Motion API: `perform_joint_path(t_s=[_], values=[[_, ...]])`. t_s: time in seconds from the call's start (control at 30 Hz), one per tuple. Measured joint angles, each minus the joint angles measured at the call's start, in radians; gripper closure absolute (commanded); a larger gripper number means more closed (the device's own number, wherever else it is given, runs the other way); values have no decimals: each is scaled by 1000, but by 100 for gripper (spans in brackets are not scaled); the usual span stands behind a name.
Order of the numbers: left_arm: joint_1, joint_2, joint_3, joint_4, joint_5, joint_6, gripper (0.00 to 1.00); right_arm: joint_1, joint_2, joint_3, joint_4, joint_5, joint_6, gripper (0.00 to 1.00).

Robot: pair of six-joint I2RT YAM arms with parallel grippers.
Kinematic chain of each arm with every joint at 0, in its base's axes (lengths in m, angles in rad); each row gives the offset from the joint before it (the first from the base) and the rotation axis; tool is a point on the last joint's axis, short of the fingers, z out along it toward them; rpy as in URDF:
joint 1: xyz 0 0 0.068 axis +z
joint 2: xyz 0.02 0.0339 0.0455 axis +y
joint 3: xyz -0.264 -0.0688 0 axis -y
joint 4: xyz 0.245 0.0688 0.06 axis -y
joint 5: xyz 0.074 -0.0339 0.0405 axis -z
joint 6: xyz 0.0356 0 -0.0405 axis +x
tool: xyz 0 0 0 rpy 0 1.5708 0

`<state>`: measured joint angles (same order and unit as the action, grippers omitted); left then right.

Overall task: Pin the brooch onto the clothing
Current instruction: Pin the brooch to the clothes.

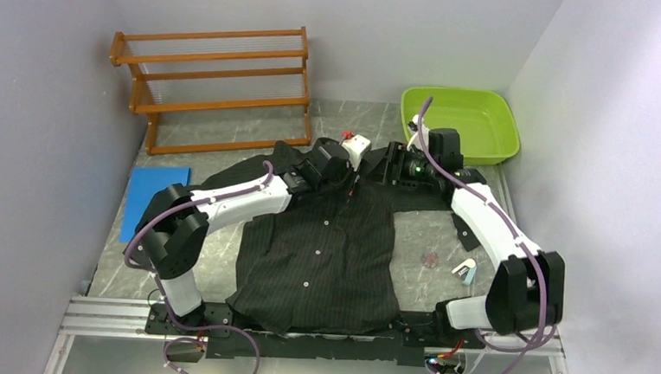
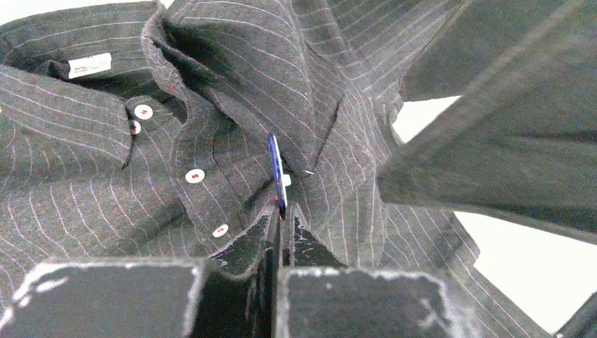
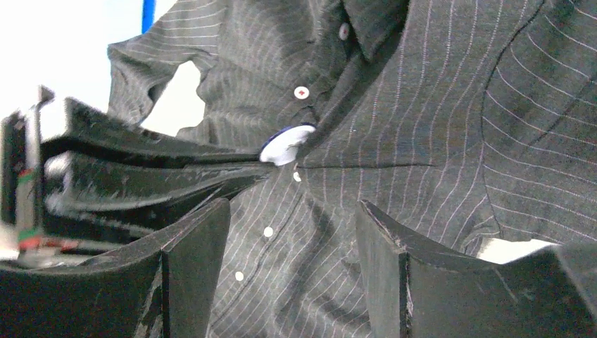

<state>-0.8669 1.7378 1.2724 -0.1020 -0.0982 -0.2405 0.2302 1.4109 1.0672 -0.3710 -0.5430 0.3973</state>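
Note:
The black pinstriped shirt lies flat, collar at the far side, with white buttons and a white neck label. My left gripper is over the chest just below the collar. In the left wrist view it is shut on the brooch, a thin disc with a blue rim seen edge-on, pressed against puckered cloth. In the right wrist view the brooch shows as a white round disc at the tips of the left fingers. My right gripper is open and empty, hovering over the shirt front close to the brooch.
A wooden rack stands at the back left and a green tub at the back right. A blue mat lies left of the shirt. A small white box is part of my left gripper. Two small items lie right of the shirt.

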Motion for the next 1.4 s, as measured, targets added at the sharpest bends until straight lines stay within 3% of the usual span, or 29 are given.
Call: perform_joint_path(t_s=[0.17, 0.4, 0.77, 0.9, 1.03, 1.4], values=[[14, -21, 6, -42, 71, -48, 97, 0, -139, -115, 132, -22, -4, 30], [56, -48, 7, -61, 180, -126, 97, 0, -217, -197, 275, -51, -24, 32], [147, -126, -32, 22, 397, -244, 97, -4, -297, -307, 387, -78, -50, 54], [163, -126, -43, 47, 455, -270, 97, -7, -308, -318, 418, -92, -49, 58], [173, -127, -53, 80, 508, -290, 97, -7, -288, -318, 445, -118, -47, 60], [209, -142, -85, 151, 609, -348, 98, -7, -184, -318, 473, -172, -35, 77]])
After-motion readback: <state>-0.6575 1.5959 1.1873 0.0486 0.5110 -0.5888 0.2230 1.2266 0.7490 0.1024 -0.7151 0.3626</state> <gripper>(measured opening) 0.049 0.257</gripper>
